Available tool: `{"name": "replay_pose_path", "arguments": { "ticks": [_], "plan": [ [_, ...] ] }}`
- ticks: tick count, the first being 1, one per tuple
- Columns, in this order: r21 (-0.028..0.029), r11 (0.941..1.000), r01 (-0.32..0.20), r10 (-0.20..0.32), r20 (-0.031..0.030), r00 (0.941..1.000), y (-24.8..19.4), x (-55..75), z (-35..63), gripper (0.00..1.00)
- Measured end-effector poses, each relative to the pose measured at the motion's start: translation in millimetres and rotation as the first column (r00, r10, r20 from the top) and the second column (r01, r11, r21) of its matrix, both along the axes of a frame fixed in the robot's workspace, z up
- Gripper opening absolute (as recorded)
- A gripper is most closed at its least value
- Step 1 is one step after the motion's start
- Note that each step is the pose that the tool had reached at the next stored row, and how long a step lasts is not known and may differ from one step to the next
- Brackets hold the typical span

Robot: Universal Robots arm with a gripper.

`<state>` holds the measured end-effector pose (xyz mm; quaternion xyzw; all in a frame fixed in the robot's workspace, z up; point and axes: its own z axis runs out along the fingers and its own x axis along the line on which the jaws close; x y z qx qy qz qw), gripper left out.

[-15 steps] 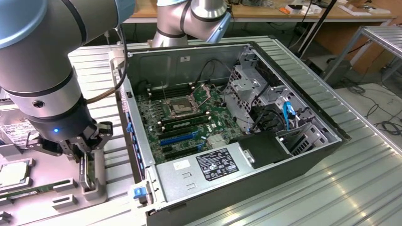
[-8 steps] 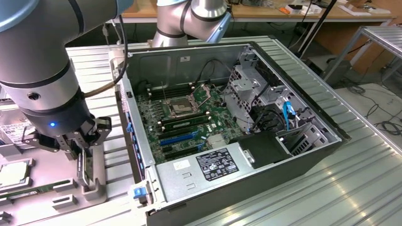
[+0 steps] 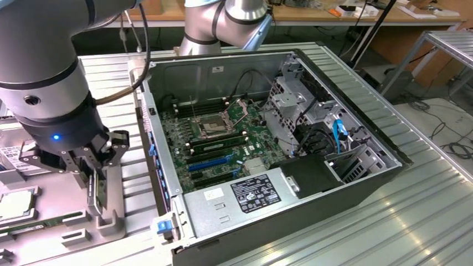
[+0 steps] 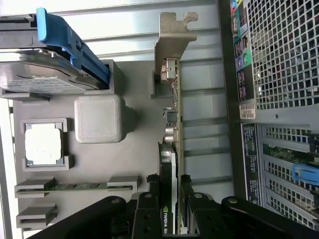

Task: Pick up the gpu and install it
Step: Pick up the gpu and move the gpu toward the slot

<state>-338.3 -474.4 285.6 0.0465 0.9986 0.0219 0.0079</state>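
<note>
Grips the gpu [image 4: 173, 144] on edge between closed-in fingers of the gripper [image 4: 169, 186] at the grey parts tray [image 4: 129, 159] beside the computer case [image 3: 192, 72]; stands at pick-up, card seemingly already lifted clear, seating on the motherboard [image 3: 221, 138] outstanding.

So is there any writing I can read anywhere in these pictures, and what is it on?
"QU", after a logo, the rest out of view: on the gpu.
Power supply label: white print, too small to read.
Computer case stickers: too small to read.
</note>
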Motion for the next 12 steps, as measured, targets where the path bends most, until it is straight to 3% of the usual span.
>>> {"name": "replay_pose_path", "arguments": {
  "ticks": [12],
  "plan": [
    [0.0001,1.0,0.0,0.0,-0.005,1.0,0.0,0.0,30.3,0.27]
  ]
}}
